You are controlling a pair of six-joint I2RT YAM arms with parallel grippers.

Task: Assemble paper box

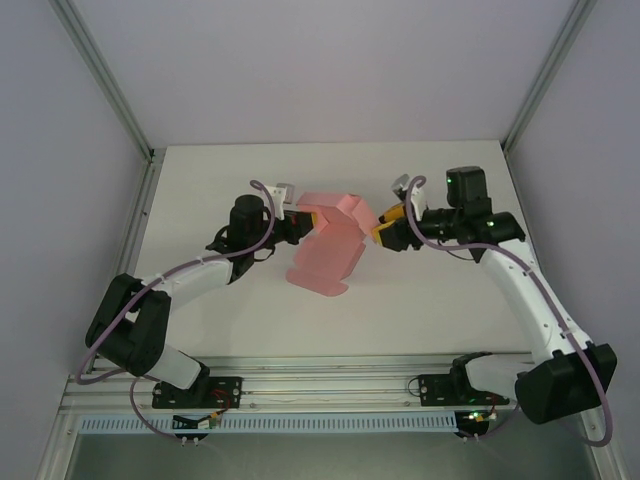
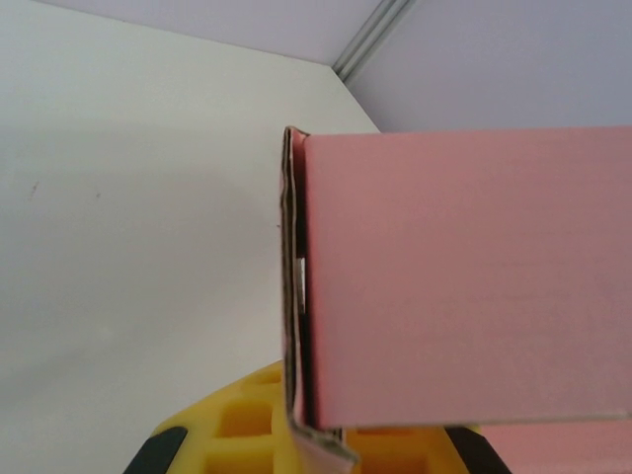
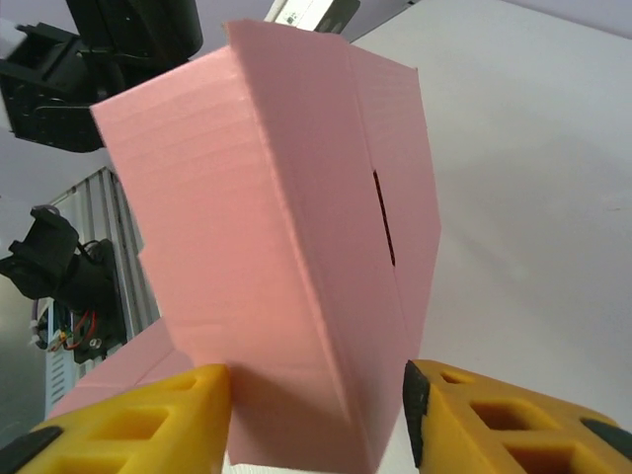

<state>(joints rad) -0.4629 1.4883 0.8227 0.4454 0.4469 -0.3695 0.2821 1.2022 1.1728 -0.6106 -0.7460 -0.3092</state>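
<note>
Clamping paper box [image 2: 464,276], left pincer [image 2: 316,439] closed

There is one paper box [image 1: 330,245], a single piece of pink card, and one dark slot [image 3: 383,222] is cut in its panel. Two robot arms stand at the near edge: the left arm [image 1: 190,275] and the right arm [image 1: 525,290]. Each carries one gripper, so two in all: the left gripper [image 1: 297,218] and the right gripper [image 1: 378,228]. The right wrist view shows two yellow fingers [image 3: 128,425]. There is one white desk [image 1: 440,310]. Two grey-purple cables run along the arms, one on each: the left cable [image 1: 108,335] and the right cable [image 1: 601,400]. Two metal posts rise at the back corners, the left post [image 1: 105,80] and the right post [image 1: 545,75]. One rail [image 1: 330,385] holds two arm bases.
</note>
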